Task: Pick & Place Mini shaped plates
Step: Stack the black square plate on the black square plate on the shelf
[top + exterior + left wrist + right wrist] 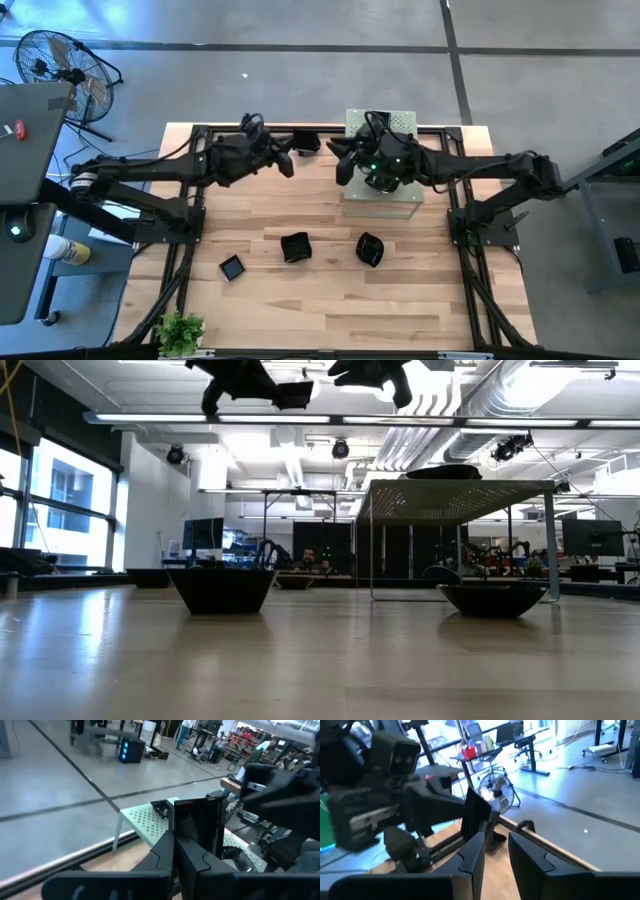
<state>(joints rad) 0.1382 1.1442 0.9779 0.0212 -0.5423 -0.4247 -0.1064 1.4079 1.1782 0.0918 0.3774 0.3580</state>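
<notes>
While the left gripper is pinching 1 square plate aloft near the green perforated board | right gripper fingers parted, empty, close by | risk: arms clipping, plate slipping | at least 4 plates lying on the table

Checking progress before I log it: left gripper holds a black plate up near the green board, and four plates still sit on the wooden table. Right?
Yes. The left gripper does hold a plate, and the low view shows at least four plates on the table.
</notes>
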